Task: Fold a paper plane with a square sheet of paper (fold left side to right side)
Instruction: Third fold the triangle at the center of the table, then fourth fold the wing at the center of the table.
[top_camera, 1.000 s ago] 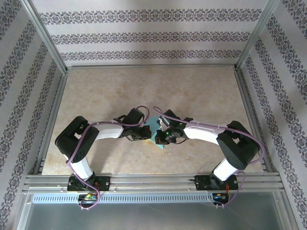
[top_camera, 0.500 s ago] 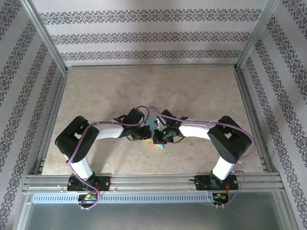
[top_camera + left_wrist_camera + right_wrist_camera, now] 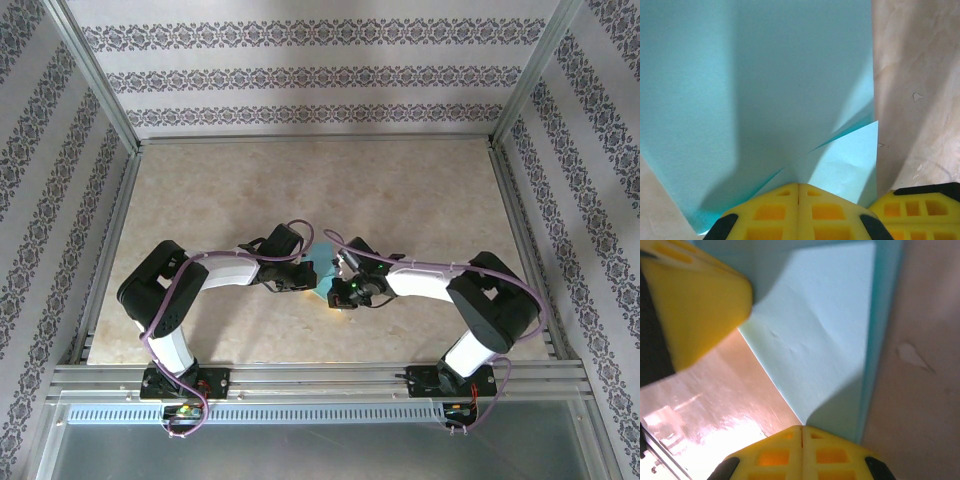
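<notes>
Both arms reach toward the middle of the table (image 3: pixel 300 190), and their claws meet there over the cyan sheet of paper (image 3: pixel 321 262). The sheet lies flat on the table, between the two wrists and mostly hidden under them in the top view.

The left claw (image 3: pixel 305 281) is closed. In its wrist view the two yellow fingers (image 3: pixel 765 215) stand tight together with only a thin seam between them, and the tips are at the near edge of the sheet. The sheet is already partly folded. A large lower layer makes up most of it, and a paler triangle with a slanted edge is folded over on top of it near the fingertips. I cannot tell if paper is pinched between the fingers or only pressed under them.

The right claw (image 3: pixel 343 291) is closed too, its yellow fingers (image 3: pixel 835 460) together, and the tips touch a corner of the sheet. In this view a darker cyan strip runs along the right edge of the paper, beside the bare table. One yellow finger of the left claw is at the upper left, on the sheet. The two claws are just beside each other.
</notes>
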